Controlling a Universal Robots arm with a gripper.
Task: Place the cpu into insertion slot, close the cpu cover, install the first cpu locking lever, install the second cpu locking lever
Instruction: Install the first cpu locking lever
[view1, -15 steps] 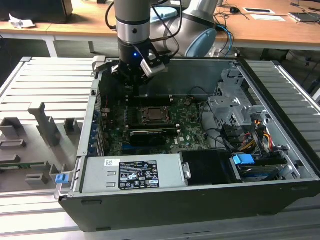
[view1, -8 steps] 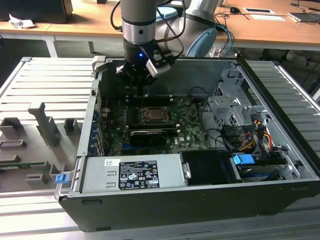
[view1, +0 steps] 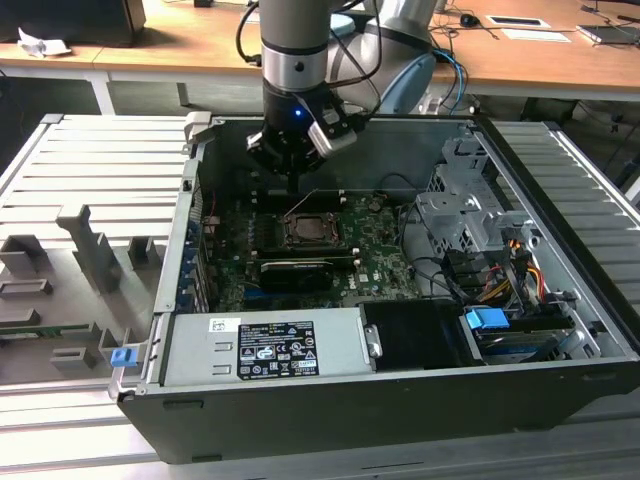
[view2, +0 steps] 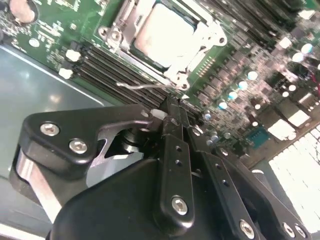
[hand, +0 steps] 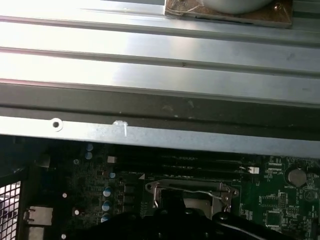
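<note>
Gripper (view2: 170, 112) fingers pressed together, holding nothing, tip right at the thin wire lever (view2: 142, 86) beside the socket (view1: 312, 230). Chip (view2: 162, 35) sits seated in the socket, cover (view2: 197, 55) down around it. Judged step: first locking lever. Needs pushing the lever down and hooking it under its catch.
</note>
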